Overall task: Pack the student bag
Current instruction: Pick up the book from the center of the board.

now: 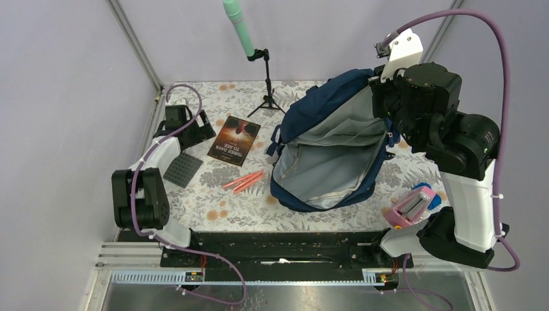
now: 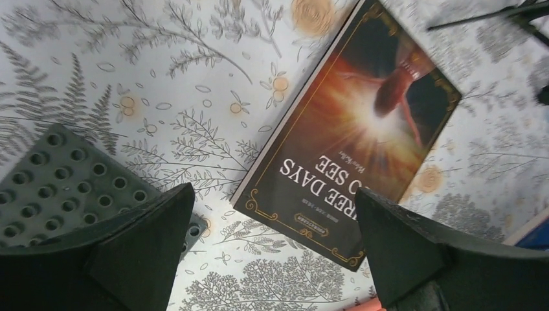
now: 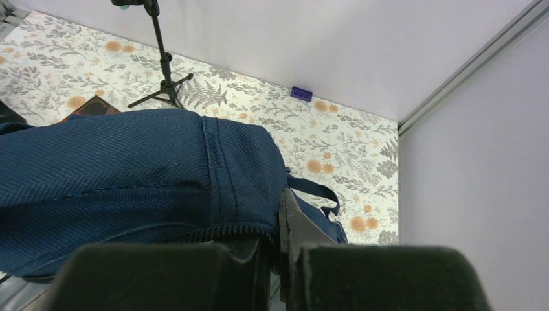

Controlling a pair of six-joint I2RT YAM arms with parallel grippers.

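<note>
I see a counter (image 1: 246,210) covered in a floral cloth, viewed from above, with two robot arms mounted at its near edge. The student bag (image 1: 330,149), a large navy backpack, lies right of centre on the counter with its main compartment gaping towards the camera and its pale grey lining showing. The right gripper (image 1: 382,97) is at the bag's far right rim, holding the top flap raised. From the right wrist, the right gripper (image 3: 281,240) is pressed together, pinching the navy fabric of the student bag (image 3: 129,175) beside its zipper. The left gripper (image 1: 188,123) hangs over the far left of the counter, well apart from the bag. From the left wrist, the left gripper (image 2: 272,194) is spread wide with nothing between its dark fingers (image 2: 142,253). Below it lie a dark paperback book (image 2: 362,129) with a glowing orange cover and a grey studded plate (image 2: 58,188), near each other but not touching. From above, the book (image 1: 234,137) sits left of the bag, the grey studded plate (image 1: 183,170) further left, and orange pens (image 1: 244,182) lie between the book and the bag's open mouth. A pink case (image 1: 409,208) rests near the right arm's base. A small black tripod (image 1: 267,84) stands at the back, carrying a mint green cylinder (image 1: 239,26).
</note>
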